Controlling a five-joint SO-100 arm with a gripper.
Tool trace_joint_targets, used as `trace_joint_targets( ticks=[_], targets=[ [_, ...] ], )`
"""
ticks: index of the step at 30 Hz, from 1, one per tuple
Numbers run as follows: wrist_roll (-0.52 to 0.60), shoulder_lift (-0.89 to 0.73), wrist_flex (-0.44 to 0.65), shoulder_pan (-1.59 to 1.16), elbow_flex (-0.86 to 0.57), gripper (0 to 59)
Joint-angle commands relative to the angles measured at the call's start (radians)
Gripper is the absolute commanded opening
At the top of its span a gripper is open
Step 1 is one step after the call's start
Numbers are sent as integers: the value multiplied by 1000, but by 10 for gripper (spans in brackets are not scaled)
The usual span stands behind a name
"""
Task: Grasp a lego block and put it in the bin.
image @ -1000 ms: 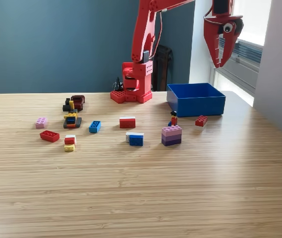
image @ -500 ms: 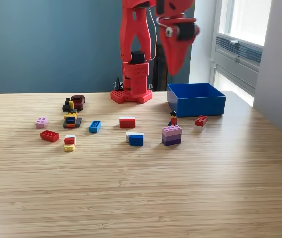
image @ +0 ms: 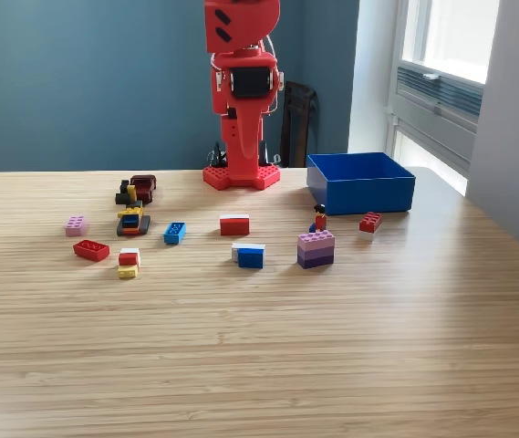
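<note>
**Arm swings back to centre, clear of the bin**

The red arm (image: 241, 91) now stands upright at top centre; a second ago it hung at the upper right above the blue bin (image: 361, 182). Gripper state: cannot tell from here. The bin sits right of centre, and the lego blocks (image: 234, 224) lie unmoved.

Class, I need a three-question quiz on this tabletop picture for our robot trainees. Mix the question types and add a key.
1. True or false: the bin stands toward the exterior view's right of the arm's base.
2. Which brick lies nearest the bin? A) pink brick B) small red brick C) yellow brick
3. Fill in: the purple-and-pink stack sits on the wooden ____.

Key: 1 true; 2 B; 3 table.
</note>
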Motion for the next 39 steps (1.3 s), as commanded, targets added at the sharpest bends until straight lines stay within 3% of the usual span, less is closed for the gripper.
trace_joint_targets(
  ticks=[1,24,34,39],
  targets=[
    [-12,83,-15,23,-12,0],
    [-21,81,-132,106,118,0],
    [-78,80,-357,270,213,0],
    [-81,80,-385,287,261,0]
  ],
)
